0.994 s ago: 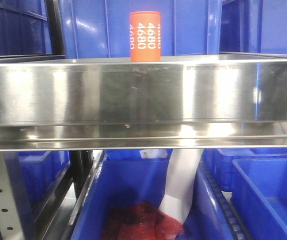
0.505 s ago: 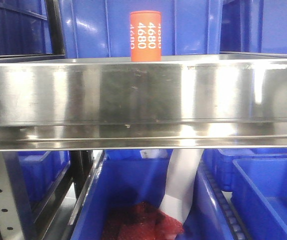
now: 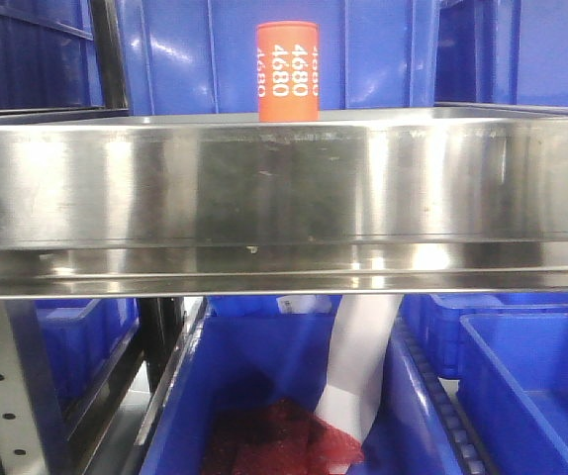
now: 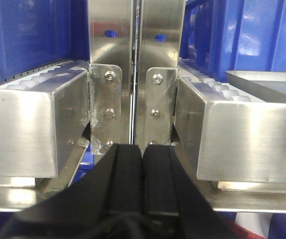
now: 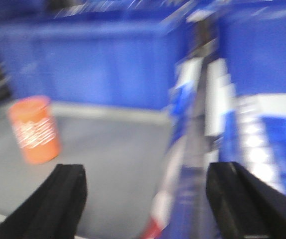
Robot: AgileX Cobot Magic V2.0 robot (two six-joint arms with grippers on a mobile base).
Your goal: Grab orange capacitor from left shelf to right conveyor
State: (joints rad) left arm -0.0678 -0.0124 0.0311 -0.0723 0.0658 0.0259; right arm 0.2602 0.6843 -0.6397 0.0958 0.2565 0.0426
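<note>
The orange capacitor [image 3: 287, 71] stands upright on the left shelf [image 3: 284, 188], just behind the tall shiny front lip. White "4680" runs down its side, and blue bins [image 3: 383, 54] rise close behind it.

The right pincer [image 5: 148, 172] has its two black fingers [image 5: 66, 199] spread wide apart with nothing between them. Its wrist view is blurred, but the capacitor shows ahead of the pincer and off to its left. It lies beyond the tip of the left-hand finger, outside the gap, and touches neither finger. The shelf's grey floor runs under and ahead of the pincer, and a wall of blue bins closes it off farther ahead. Ahead and to the pincer's right runs a streak of silver and blue, too smeared to name.

The left pincer [image 4: 143, 154] has its black fingers pressed flat together, holding nothing. Straight ahead of its tips, two stainless-steel uprights [image 4: 110, 50] meet at a narrow seam, and each carries a bracket fixed with silver bolts [image 4: 111, 76]. A brushed-steel rail end [image 4: 18, 129] flanks the pincer on its left and another on its right, both topped with rows of white rollers [image 4: 48, 77]. Blue bins stand behind them on both sides.
</note>
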